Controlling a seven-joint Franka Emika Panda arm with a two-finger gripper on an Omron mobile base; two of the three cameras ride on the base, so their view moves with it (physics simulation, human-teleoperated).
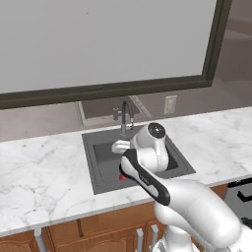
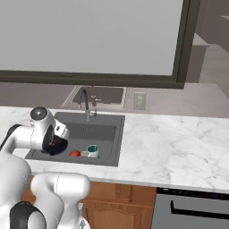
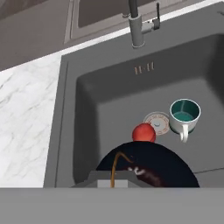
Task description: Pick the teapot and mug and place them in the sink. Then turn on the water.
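Note:
The sink (image 3: 92, 83) is a dark grey basin in the white marble counter, also seen from the base at sink (image 1: 93, 165) and sink (image 2: 115, 134). The mug (image 3: 184, 114) stands upright on the basin floor, teal inside, handle toward me; it is the mug (image 2: 92, 150) in the right base view. Left of it is the teapot (image 3: 143, 132), a dark rounded body that hides my fingertips; the red ball beyond it is a separate thing. My gripper (image 2: 59, 145) reaches down into the basin, shut on the teapot. The water is out of view at the tap (image 3: 136, 26).
The curved tap (image 1: 124, 118) rises at the back rim, its lever (image 3: 155, 19) to its right. A round drain (image 3: 158, 123) lies between red ball and mug. Marble counter (image 2: 179, 147) spreads both sides. A wall outlet (image 2: 140, 100) and a wide window are behind. Wooden cabinets below.

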